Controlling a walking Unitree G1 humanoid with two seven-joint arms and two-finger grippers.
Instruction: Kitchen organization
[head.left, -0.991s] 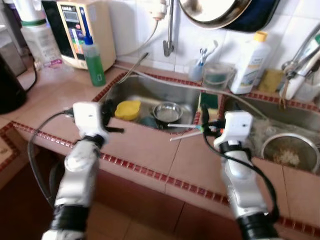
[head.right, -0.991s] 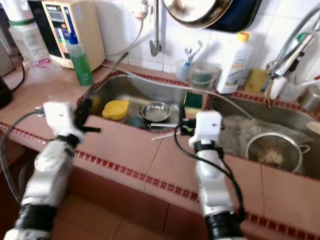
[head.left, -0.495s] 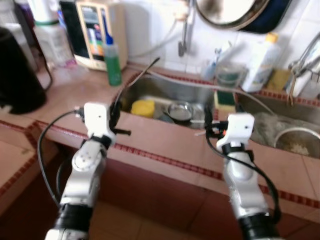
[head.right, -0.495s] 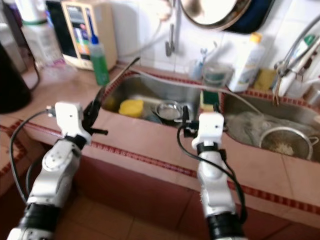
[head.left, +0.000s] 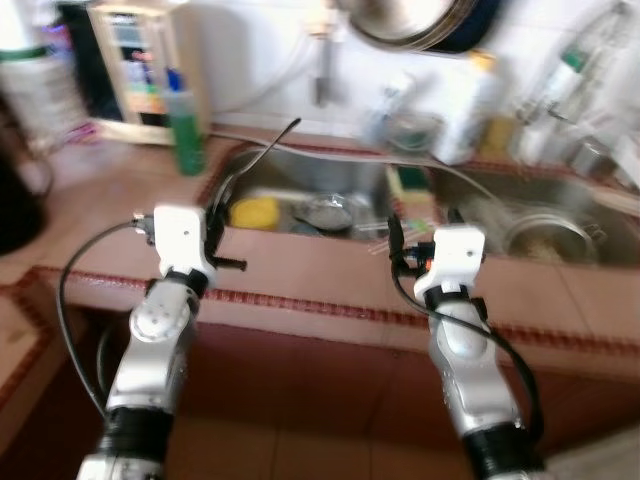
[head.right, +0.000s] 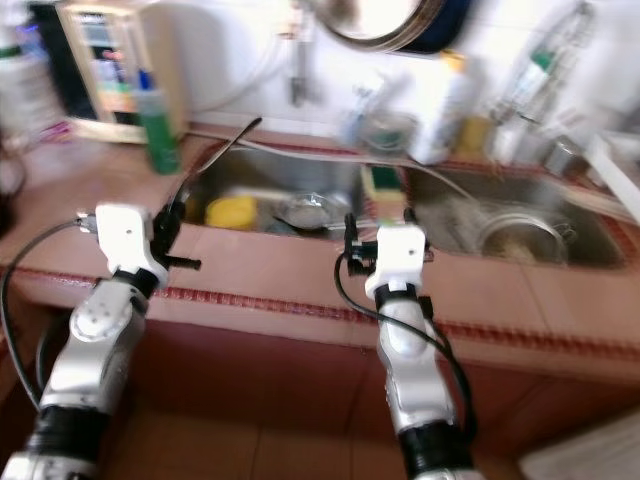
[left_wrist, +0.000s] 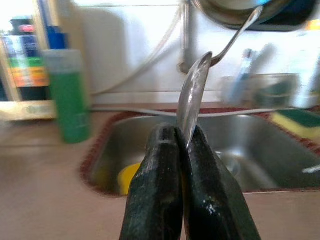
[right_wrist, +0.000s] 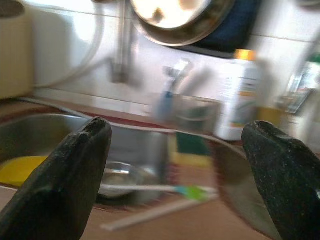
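While blurred, green bottle (head.left: 186, 133) beside sink (head.left: 300, 185).

blurred frame. a tiled counter (head.right: 290, 275) holds a double sink (head.right: 300, 185). the left basin has a yellow piece (head.right: 232, 211) and a metal bowl (head.right: 306, 209); the right has a strainer (head.right: 522, 233). a green bottle (head.right: 158, 118) stands left. the left gripper (head.right: 178, 235) and right gripper (head.right: 352, 243) hover over the counter's front.
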